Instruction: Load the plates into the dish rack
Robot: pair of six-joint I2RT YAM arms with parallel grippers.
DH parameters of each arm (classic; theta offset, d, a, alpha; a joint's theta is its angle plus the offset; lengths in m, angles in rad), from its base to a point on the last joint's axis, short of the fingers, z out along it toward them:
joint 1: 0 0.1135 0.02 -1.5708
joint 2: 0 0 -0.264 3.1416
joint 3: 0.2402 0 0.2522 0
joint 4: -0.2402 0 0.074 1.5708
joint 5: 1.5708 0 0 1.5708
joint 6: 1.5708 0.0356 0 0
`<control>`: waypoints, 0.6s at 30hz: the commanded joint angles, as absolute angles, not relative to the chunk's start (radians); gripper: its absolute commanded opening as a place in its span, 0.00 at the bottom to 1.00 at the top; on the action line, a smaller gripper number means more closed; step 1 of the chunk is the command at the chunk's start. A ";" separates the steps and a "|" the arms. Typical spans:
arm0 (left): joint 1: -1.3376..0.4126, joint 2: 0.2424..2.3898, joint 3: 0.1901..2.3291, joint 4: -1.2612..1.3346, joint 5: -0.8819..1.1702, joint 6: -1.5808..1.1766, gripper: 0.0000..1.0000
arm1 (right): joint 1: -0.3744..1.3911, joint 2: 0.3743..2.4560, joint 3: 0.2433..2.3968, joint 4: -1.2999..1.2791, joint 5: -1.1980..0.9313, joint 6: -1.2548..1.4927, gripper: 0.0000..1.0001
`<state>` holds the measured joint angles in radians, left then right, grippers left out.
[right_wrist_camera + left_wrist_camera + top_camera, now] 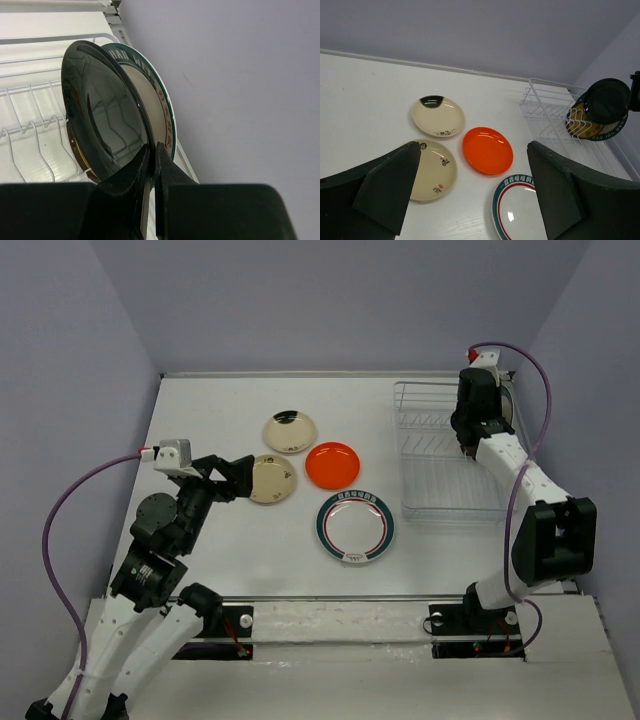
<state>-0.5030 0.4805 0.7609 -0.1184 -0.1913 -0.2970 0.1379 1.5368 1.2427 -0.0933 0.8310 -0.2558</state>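
Note:
My right gripper [151, 150] is shut on the upper rim of the black plate [105, 120], holding it upright in the far right end of the white wire dish rack [440, 455]. A white teal-rimmed plate [161, 102] stands just behind it, and the edge of an amber-yellow plate [75, 147] shows in front. Four plates lie on the table: two cream [290, 431] [272, 478], one orange-red [332, 464] and one white with a teal rim [355, 526]. My left gripper [243, 477] is open and empty, above the nearer cream plate [434, 170].
The rack's left and middle tines [30, 145] hold nothing. Grey walls close in the table [200, 420] at the back and both sides; the rack stands close to the right wall.

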 commanded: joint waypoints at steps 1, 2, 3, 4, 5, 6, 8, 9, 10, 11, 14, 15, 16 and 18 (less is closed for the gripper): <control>-0.509 0.489 0.784 -0.071 -0.190 -0.296 0.99 | 0.133 1.551 1.286 -0.012 0.870 -0.288 0.07; -0.509 0.489 0.784 -0.071 -0.190 -0.298 0.99 | 0.133 1.555 1.282 -0.012 0.868 -0.284 0.07; -0.509 0.489 0.784 -0.071 -0.192 -0.296 0.99 | 0.133 1.558 1.278 -0.012 0.865 -0.281 0.07; -0.508 0.489 0.784 -0.072 -0.193 -0.298 0.99 | 0.133 1.563 1.275 -0.011 0.859 -0.272 0.07; -0.509 0.489 0.781 -0.071 -0.195 -0.299 0.99 | 0.133 1.569 1.270 -0.012 0.853 -0.265 0.07; -0.509 0.492 0.782 -0.071 -0.196 -0.299 0.99 | 0.133 1.577 1.266 -0.012 0.845 -0.259 0.07; -0.509 0.497 0.781 -0.071 -0.198 -0.298 0.99 | 0.133 1.592 1.261 -0.011 0.835 -0.247 0.07; -0.509 0.499 0.781 -0.071 -0.202 -0.299 0.99 | 0.133 1.594 1.252 -0.012 0.824 -0.232 0.07; -0.509 0.499 0.781 -0.071 -0.206 -0.301 0.99 | 0.133 1.595 1.247 -0.011 0.816 -0.223 0.07; -0.509 0.502 0.781 -0.071 -0.209 -0.301 0.99 | 0.133 1.603 1.246 -0.017 0.808 -0.206 0.07; -0.506 0.518 0.781 -0.072 -0.227 -0.307 0.99 | 0.133 1.614 1.233 -0.038 0.781 -0.178 0.07; -0.500 0.540 0.782 -0.074 -0.232 -0.311 0.99 | 0.133 1.623 1.230 -0.043 0.778 -0.175 0.07; -0.496 0.552 0.782 -0.077 -0.232 -0.317 0.99 | 0.133 1.628 1.229 -0.048 0.776 -0.173 0.08; -0.483 0.581 0.791 -0.094 -0.219 -0.333 0.99 | 0.133 1.632 1.232 -0.051 0.776 -0.172 0.09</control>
<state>-0.5014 0.5228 0.7609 -0.1169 -0.2085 -0.3058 0.1379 1.6302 1.2316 -0.0834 0.7906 -0.2089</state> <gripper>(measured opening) 0.990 0.099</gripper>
